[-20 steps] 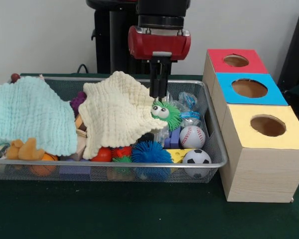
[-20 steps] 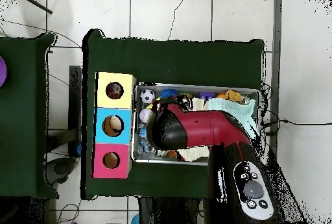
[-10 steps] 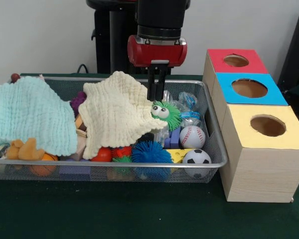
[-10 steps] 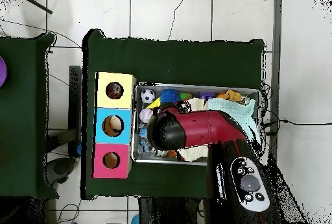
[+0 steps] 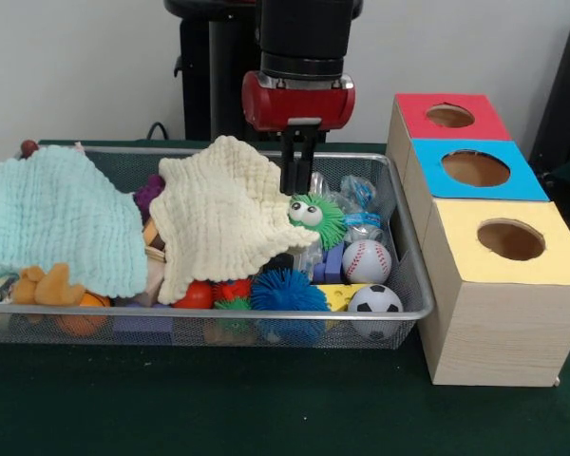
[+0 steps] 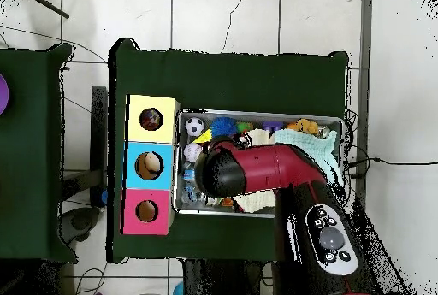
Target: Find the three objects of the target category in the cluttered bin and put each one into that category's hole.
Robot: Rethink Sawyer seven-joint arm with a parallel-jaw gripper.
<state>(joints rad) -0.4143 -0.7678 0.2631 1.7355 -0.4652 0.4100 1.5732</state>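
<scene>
My gripper (image 5: 296, 185) hangs shut with nothing in it, over the right edge of the cream cloth (image 5: 223, 218), just above a green fuzzy toy with eyes (image 5: 315, 217). All lie in the wire bin (image 5: 410, 256). To the right of that toy are a baseball (image 5: 366, 261) and a soccer ball (image 5: 374, 301), and in front of it a blue spiky ball (image 5: 285, 290). In the overhead view the red arm (image 6: 257, 170) hides the gripper. The soccer ball (image 6: 195, 126), blue spiky ball (image 6: 223, 126) and baseball (image 6: 192, 151) show beside it.
A mint cloth (image 5: 62, 218) covers the bin's left end, with an orange plush (image 5: 43, 285) under it. Right of the bin stands a wooden box with a red-top hole (image 5: 449, 116), a blue-top hole (image 5: 475, 168) and a yellow-top hole (image 5: 510, 239).
The gripper has come down a little above the cream cloth's edge. The cloths and toys lie as before.
</scene>
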